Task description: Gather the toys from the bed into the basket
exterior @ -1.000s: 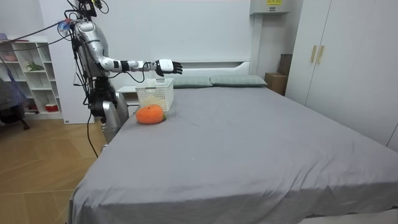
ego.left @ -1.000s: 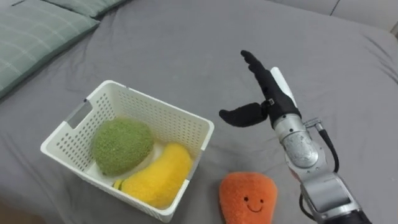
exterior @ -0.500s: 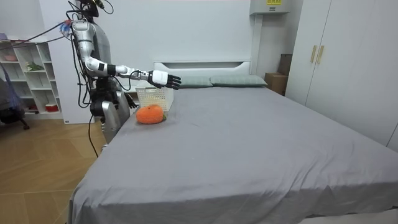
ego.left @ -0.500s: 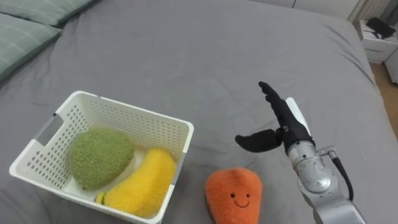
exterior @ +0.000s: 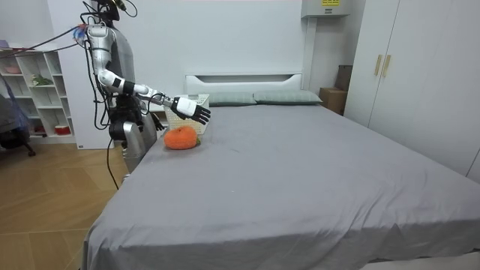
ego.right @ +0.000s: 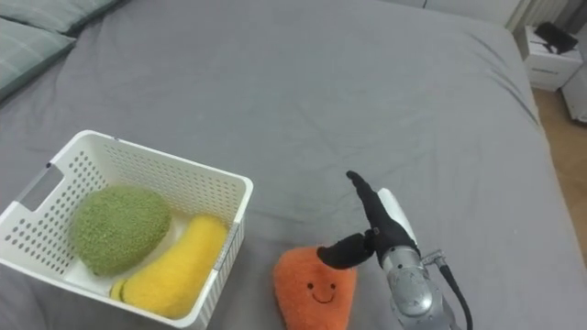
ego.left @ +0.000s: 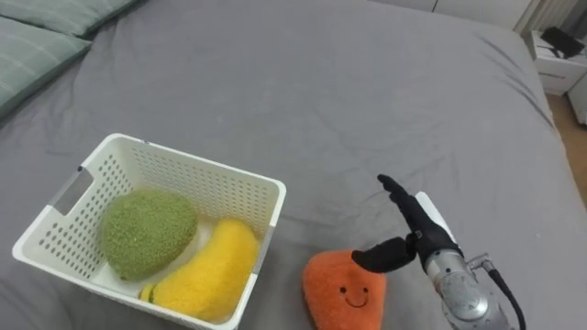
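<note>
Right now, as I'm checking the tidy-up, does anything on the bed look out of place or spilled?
Only the orange toy: it lies on the bed beside the basket, not in it, with the open right hand at its upper edge. The green toy and yellow toy sit inside the upright basket; nothing is spilled.

Bare bed (ego.left: 367, 92) beyond orange toy (ego.left: 344, 291); basket (ego.left: 213, 181) wall close on left.

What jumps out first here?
An orange toy with a smiling face lies on the grey bed, right beside a white basket that holds a green toy and a yellow toy. The right hand hovers open just above the orange toy.
</note>
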